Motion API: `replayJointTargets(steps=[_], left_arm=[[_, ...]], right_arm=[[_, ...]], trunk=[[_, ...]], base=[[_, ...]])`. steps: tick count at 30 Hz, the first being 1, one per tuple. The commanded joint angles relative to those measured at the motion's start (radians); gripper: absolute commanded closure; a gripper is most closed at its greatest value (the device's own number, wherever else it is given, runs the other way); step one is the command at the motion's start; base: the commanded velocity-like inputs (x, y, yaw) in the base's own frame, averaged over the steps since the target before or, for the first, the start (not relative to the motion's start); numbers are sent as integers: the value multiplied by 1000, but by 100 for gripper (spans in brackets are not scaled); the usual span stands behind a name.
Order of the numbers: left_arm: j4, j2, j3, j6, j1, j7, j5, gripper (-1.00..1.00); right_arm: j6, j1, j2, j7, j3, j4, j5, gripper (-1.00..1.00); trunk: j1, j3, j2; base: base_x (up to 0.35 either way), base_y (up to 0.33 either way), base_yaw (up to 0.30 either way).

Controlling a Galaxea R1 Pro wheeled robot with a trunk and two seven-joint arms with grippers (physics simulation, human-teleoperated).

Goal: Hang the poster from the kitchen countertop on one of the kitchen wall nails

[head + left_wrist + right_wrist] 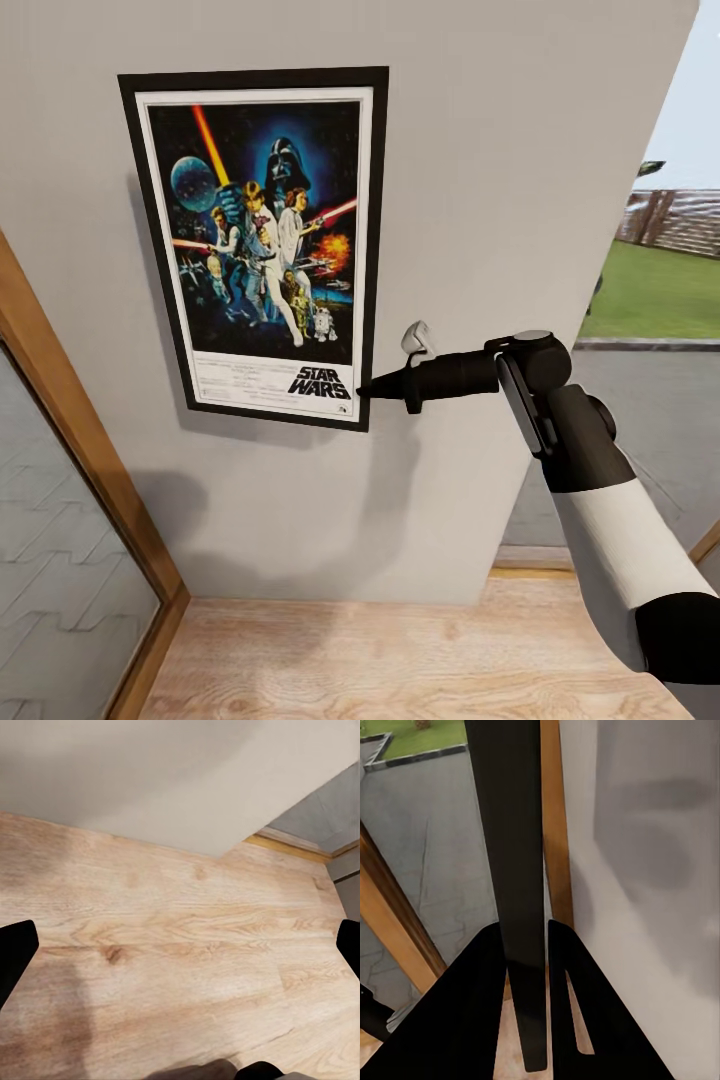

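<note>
1 step left, by my read: poster is held off the wall, right gripper pinching its lower right frame edge. Hanging remains; nail hidden. Left gripper fingers spread, empty over wooden floor.

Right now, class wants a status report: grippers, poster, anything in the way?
Right gripper shut on the poster, lower right frame edge, held in front of the wall. Left gripper open over wooden floor. Nothing seen in the way.
</note>
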Motion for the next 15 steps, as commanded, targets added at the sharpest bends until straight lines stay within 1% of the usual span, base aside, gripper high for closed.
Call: replayJointTargets(steps=[1, 15], left_arm=[[0, 0, -8, -5, -1, -2, 8, -100], [0, 9, -8, -5, -1, -2, 8, -100]], right_arm=[[9, -1, 0, 3, 1, 0, 0, 100], [12, -14, 0, 3, -1, 0, 0, 100]], trunk=[[0, -1, -1], [0, -1, -1]], base=[[1, 0, 0], [0, 0, 0]])
